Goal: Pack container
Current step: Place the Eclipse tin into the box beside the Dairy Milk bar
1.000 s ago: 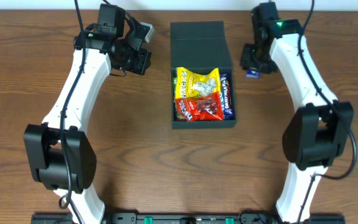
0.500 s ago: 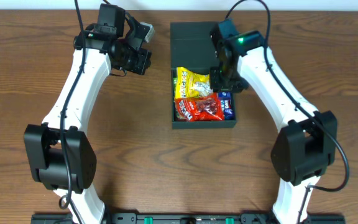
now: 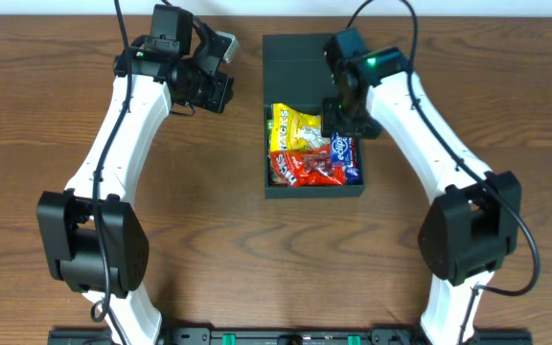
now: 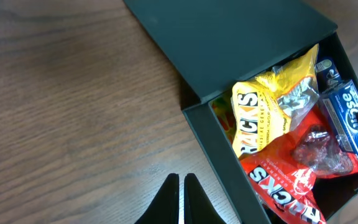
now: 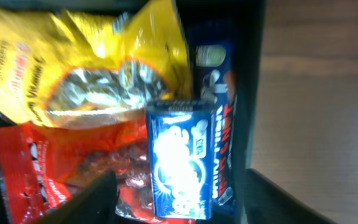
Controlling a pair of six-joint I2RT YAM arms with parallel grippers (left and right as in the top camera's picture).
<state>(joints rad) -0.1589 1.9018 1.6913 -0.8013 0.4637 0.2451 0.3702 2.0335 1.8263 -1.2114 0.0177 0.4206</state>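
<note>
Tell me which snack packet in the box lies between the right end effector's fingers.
The small bright blue rectangular packet with white lettering, under the right end effector; the crinkly yellow bag and red bag lie beside it, outside the fingers.

My overhead view looks straight down on the bench (image 3: 218, 220). My left wrist view looks in from beside the container (image 4: 229, 37). My right wrist view hovers close above its packets (image 5: 104, 68), which all three views share.
</note>
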